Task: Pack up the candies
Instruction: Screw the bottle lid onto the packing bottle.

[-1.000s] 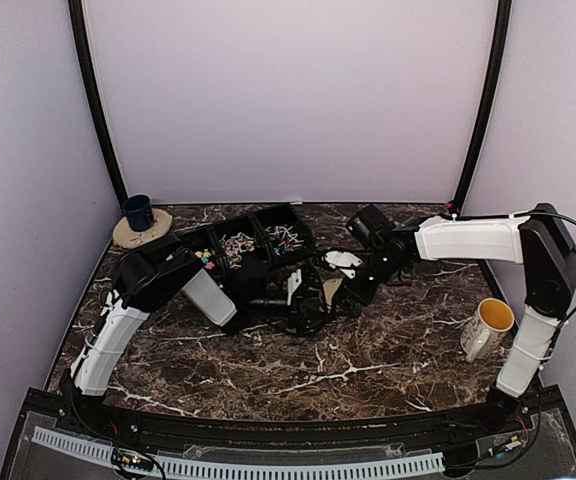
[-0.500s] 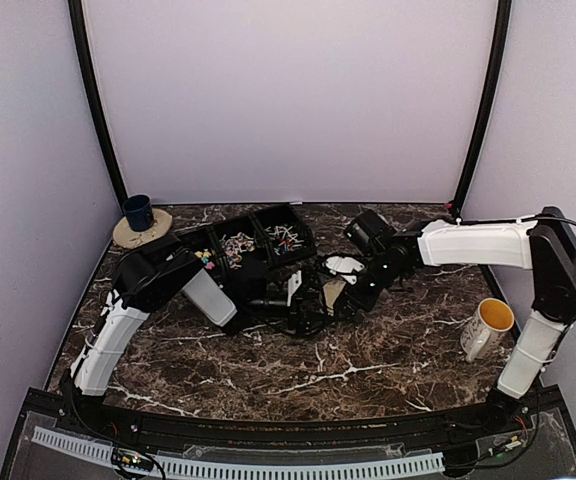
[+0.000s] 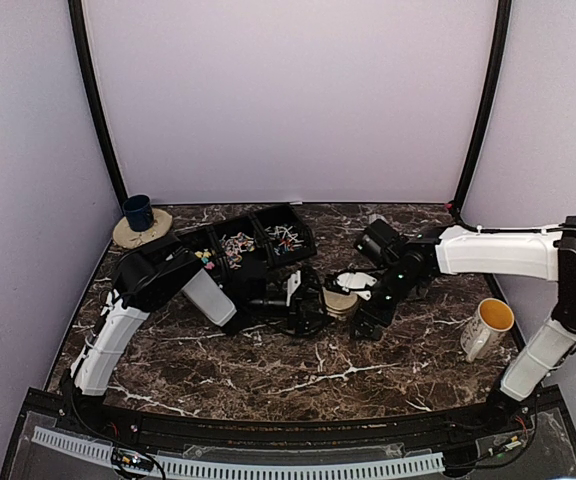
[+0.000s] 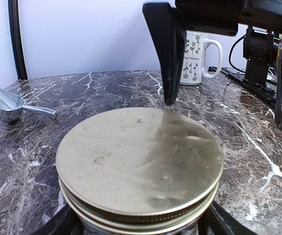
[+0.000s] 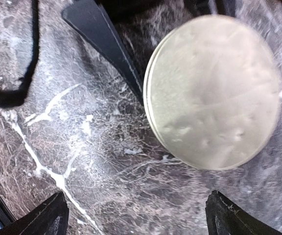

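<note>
The candies lie in the compartments of a black tray [image 3: 268,222] at the back left: coloured ones [image 3: 205,258], pinkish ones [image 3: 236,243], white-wrapped ones [image 3: 283,235]. A jar with a round gold lid [image 3: 340,300] [image 4: 138,159] [image 5: 214,90] stands mid-table. My left gripper [image 3: 313,300] [image 4: 138,227] is shut on the jar, one finger on each side below the lid. My right gripper [image 3: 368,315] [image 5: 136,220] hangs open just right of the jar, nothing between its fingers [image 4: 168,54]. The jar's contents are hidden under the lid.
A white patterned mug [image 3: 488,325] [image 4: 195,51] stands at the right. A metal scoop [image 4: 9,104] lies on the marble near the jar. A blue cup [image 3: 138,210] sits on a tan disc [image 3: 128,235] at the back left corner.
My right arm has swung nearer and to the right, carrying its open gripper from behind the jar to the jar's right side. The left arm and jar have stayed put.
</note>
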Controlling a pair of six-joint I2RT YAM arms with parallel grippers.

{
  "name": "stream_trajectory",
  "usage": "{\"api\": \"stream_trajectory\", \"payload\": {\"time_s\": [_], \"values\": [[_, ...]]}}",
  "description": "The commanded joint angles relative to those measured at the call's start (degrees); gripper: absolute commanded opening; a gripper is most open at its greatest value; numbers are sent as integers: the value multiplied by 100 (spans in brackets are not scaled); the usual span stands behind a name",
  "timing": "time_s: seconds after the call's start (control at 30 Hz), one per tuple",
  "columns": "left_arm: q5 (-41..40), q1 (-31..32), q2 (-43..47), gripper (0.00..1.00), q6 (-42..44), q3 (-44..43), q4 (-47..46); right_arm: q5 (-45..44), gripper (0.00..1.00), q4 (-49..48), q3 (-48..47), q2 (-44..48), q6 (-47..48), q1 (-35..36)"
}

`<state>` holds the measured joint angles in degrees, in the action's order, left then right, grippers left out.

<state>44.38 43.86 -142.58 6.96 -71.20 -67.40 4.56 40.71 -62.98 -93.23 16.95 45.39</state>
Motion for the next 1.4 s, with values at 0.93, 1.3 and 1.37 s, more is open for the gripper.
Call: {"api": "stream_trajectory", "payload": {"time_s": [0.93,1.3,1.37], "values": [[2418,-197,-656,75,1345,-84,2774,2306,97,377,-1570,-881,4852,-556],[2440,-200,-679,75,1354,-122,2828,2544,97,210,-1428,-1174,4885,-557],[2441,-202,-683,75,1352,-121,2831,2596,97,172,-1402,-1188,4851,-557]]}}
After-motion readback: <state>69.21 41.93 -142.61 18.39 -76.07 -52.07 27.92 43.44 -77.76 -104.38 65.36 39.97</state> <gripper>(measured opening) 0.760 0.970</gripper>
